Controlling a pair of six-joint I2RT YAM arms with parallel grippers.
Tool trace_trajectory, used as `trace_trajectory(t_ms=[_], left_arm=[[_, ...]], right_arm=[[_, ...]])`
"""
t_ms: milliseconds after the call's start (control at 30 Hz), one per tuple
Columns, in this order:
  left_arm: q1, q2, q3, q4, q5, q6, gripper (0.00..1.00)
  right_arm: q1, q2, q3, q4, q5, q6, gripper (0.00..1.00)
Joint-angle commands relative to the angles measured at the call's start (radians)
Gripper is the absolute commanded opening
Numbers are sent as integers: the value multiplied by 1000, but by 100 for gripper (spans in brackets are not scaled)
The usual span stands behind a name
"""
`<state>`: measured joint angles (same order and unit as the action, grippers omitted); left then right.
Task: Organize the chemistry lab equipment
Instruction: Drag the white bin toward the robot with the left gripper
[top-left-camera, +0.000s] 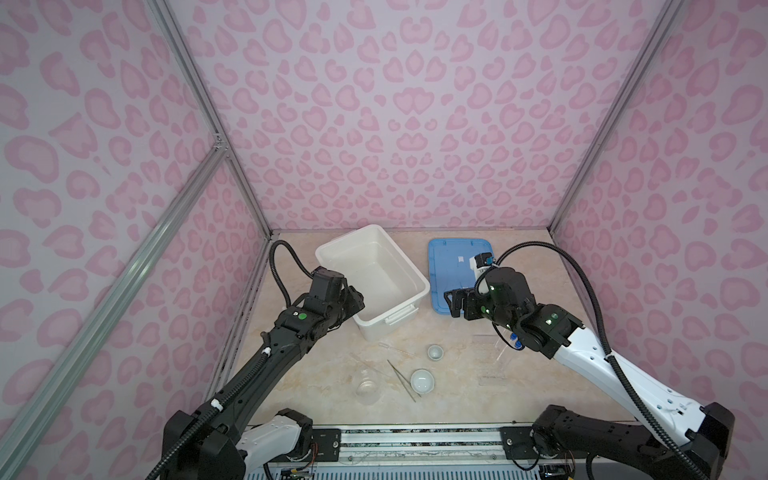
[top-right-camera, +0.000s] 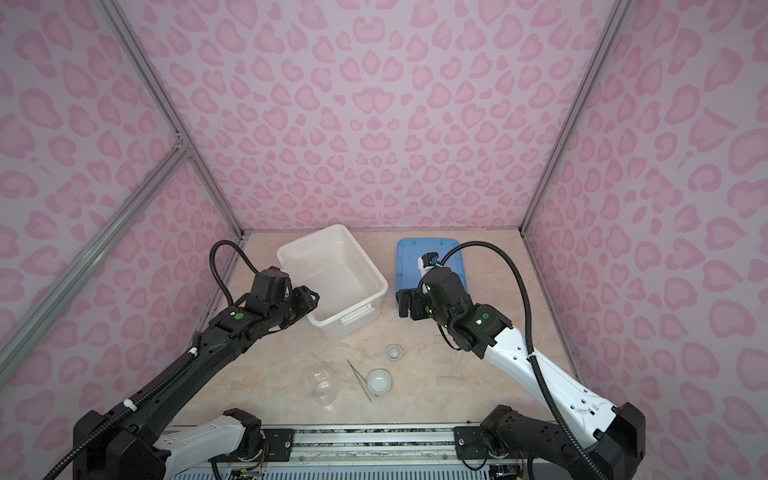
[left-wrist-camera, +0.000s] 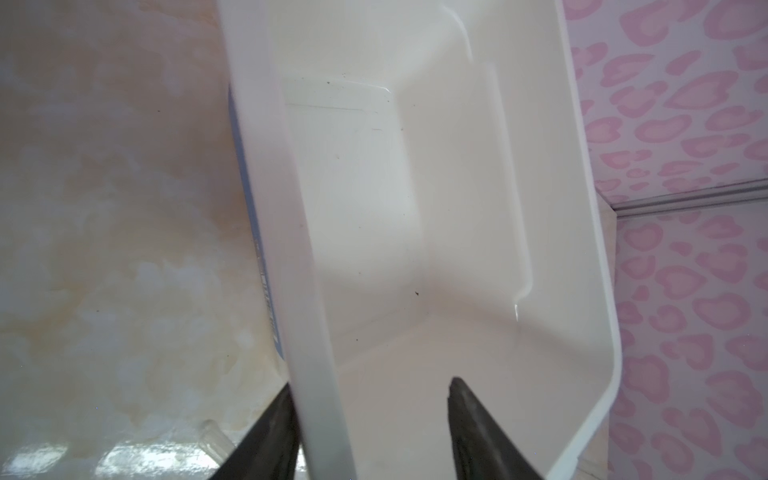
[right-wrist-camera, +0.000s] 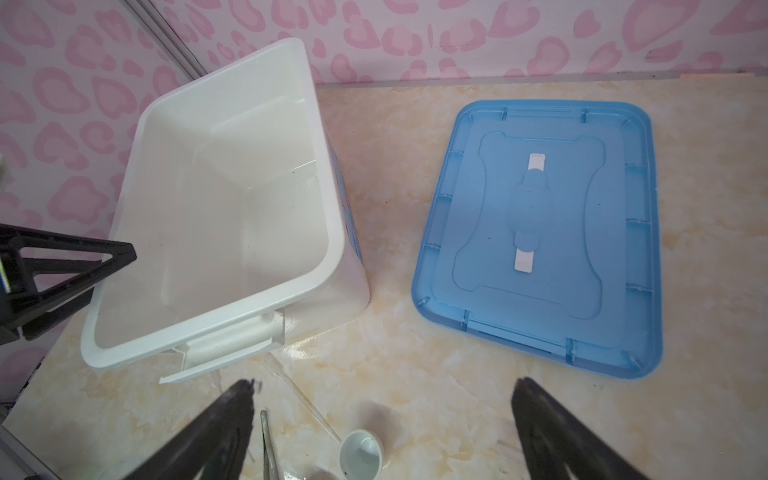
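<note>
Straddling box (left-wrist-camera: 309, 332) rim, left end effector (left-wrist-camera: 372, 384)

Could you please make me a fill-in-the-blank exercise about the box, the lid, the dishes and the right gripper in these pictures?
1. The inside of the white box is ____.
2. The lid lying on the table beside the box is ____ in colour.
3. The number of small white round dishes on the table is ____.
4. The right gripper hovers above the table with its jaws ____.

Missing words: empty; blue; two; open.
</note>
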<state>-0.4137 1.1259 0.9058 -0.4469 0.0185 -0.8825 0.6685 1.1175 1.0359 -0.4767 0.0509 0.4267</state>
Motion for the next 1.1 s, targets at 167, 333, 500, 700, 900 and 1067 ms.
trace_trajectory(t_ms=[167, 333, 500, 700, 900, 1067], left_arm=[[88, -105, 32, -130, 56, 106, 87], [178, -5, 242, -185, 61, 390, 91], [225, 260, 582, -277, 53, 656, 93], [310, 560, 783, -278, 31, 778, 90], [318, 767, 965, -310, -83, 888, 89], [327, 893, 1040, -340, -98, 915, 86]], right_arm=[[-1, -43, -7, -8, 9, 2, 98], [-1, -54, -11, -11, -1, -11, 98], [-1, -59, -15, -3, -19, -23, 98], [0, -44, -19, 22, -72, -51, 98], [-1, -26, -31, 31, -74, -72, 98], [0, 0, -31, 46, -79, -73, 98]])
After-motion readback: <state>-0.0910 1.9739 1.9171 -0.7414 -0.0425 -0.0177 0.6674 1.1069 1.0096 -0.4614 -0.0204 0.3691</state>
